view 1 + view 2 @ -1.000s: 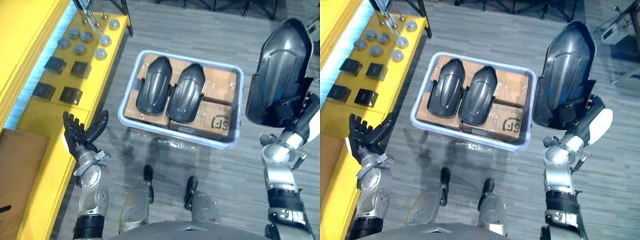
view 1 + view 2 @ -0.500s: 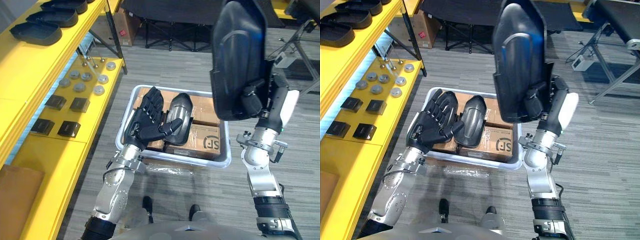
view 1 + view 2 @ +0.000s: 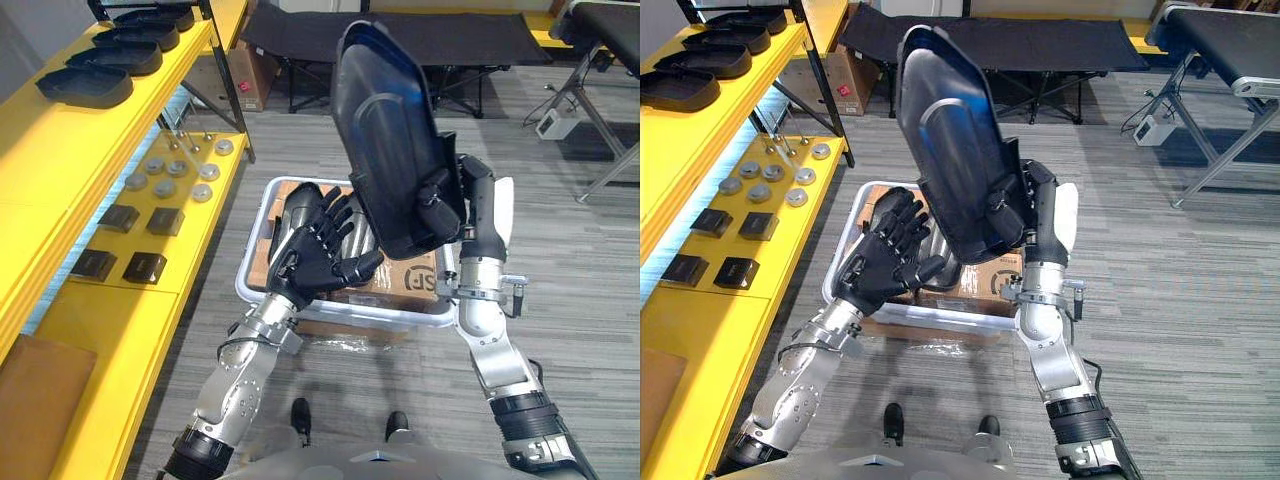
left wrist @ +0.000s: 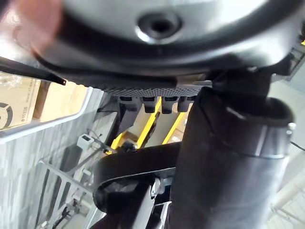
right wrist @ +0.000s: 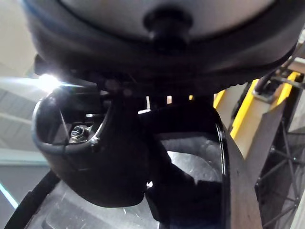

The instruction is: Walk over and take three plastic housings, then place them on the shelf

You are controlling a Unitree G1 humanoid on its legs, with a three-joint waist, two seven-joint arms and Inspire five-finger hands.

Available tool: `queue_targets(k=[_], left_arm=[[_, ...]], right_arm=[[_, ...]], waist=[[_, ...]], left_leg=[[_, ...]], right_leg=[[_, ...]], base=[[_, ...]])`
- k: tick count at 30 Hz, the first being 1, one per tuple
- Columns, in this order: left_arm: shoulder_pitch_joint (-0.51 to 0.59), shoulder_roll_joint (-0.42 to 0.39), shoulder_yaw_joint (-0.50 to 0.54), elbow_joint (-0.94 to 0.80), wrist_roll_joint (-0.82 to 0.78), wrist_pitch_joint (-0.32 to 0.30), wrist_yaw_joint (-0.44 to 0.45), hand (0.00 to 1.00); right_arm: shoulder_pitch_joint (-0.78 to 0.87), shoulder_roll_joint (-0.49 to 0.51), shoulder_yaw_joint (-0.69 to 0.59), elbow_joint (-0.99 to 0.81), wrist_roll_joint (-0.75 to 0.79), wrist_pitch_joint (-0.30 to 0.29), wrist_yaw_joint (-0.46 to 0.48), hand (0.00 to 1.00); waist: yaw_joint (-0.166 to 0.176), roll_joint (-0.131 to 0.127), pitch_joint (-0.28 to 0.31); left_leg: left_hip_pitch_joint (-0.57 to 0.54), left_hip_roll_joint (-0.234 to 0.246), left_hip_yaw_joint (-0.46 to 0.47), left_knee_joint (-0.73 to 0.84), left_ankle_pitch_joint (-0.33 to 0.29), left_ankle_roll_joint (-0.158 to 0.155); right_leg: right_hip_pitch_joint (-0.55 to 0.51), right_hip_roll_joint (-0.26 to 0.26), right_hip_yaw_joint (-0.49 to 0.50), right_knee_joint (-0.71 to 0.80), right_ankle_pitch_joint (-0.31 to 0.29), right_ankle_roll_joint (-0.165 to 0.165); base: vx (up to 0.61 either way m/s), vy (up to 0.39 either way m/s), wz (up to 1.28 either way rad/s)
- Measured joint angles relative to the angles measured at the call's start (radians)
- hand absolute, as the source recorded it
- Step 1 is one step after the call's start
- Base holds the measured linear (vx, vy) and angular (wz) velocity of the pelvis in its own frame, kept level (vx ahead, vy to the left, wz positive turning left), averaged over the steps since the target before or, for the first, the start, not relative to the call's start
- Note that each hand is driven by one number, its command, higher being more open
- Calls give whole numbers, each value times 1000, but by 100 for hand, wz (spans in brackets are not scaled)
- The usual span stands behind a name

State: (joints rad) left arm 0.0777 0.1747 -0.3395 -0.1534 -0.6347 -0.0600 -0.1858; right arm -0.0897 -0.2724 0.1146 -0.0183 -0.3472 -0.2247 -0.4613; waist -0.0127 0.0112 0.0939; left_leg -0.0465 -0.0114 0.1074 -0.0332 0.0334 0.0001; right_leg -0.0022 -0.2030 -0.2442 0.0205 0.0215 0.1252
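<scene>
head stereo pair looks down, shares bin [image 3: 258, 290]; wrist cameras close-up.

One big glossy black housing [image 3: 385, 140] stands on end in the air, tilted (right hand [image 3: 445, 208] clamped round its lower end). More black shells [image 3: 85, 88] sit in a row along the yellow shelf [image 3: 30, 130].

Spreading grey and striped as floor [image 3: 590, 300], running along the left as yellow shelf [image 3: 50, 150], standing at the back as black cot [image 3: 490, 25], showing far right as metal-legged table [image 3: 610, 20].
</scene>
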Motion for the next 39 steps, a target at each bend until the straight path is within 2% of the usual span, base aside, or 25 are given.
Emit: queue_targets(k=[3,10,20,25,26,31,35,39], left_arm=[[-1,-1,0,0,-30,2,-8,100],[-39,-2,-17,0,-45,9,-12,100],[-42,-14,-29,0,-70,9,137,100],[-42,-21,-36,1,-75,9,175,100],[-42,-21,-39,4,-99,9,182,0],[-42,-23,-43,39,-133,12,225,0],[-41,-24,-51,57,-162,12,247,0],[-41,-44,-29,118,-198,9,305,0]], right_arm=[[0,5,37,0,0,-12,17,0],[19,35,100,2,0,-15,44,0],[42,55,173,8,0,-20,80,0],[47,79,183,26,1,-20,79,0],[47,79,185,28,1,-20,79,0],[50,80,202,59,1,-20,65,0],[73,85,212,62,1,-20,57,0],[76,84,255,61,-11,-21,50,0]], waist=[[-14,0,-14],[-18,-10,-29],[-19,-16,-43],[-19,-20,-58],[-19,-20,-58],[-19,-23,-63],[-19,-33,-71],[-21,-44,-83]], left_leg=[[12,-1,1,-26,16,0],[26,-2,8,-50,33,7],[28,-7,6,-51,42,11],[28,-9,5,-55,46,14],[29,-10,5,-55,47,14],[31,-9,6,-56,55,13],[31,-10,5,-56,60,13],[30,-9,4,-56,63,12]], right_leg=[[0,2,0,-4,2,-2],[0,2,3,-5,3,-1],[2,-2,3,-6,10,-3],[2,-4,3,-6,9,-3],[2,-5,3,-6,9,-3],[2,-4,3,-6,9,-4],[-1,-4,2,-6,7,-7],[-6,-3,3,-5,4,-12]], base=[[-4,1,-2],[-3,2,-2],[0,1,0],[-8,1,0],[-31,6,0],[-38,5,-2],[-8,2,0],[-22,6,-2]])
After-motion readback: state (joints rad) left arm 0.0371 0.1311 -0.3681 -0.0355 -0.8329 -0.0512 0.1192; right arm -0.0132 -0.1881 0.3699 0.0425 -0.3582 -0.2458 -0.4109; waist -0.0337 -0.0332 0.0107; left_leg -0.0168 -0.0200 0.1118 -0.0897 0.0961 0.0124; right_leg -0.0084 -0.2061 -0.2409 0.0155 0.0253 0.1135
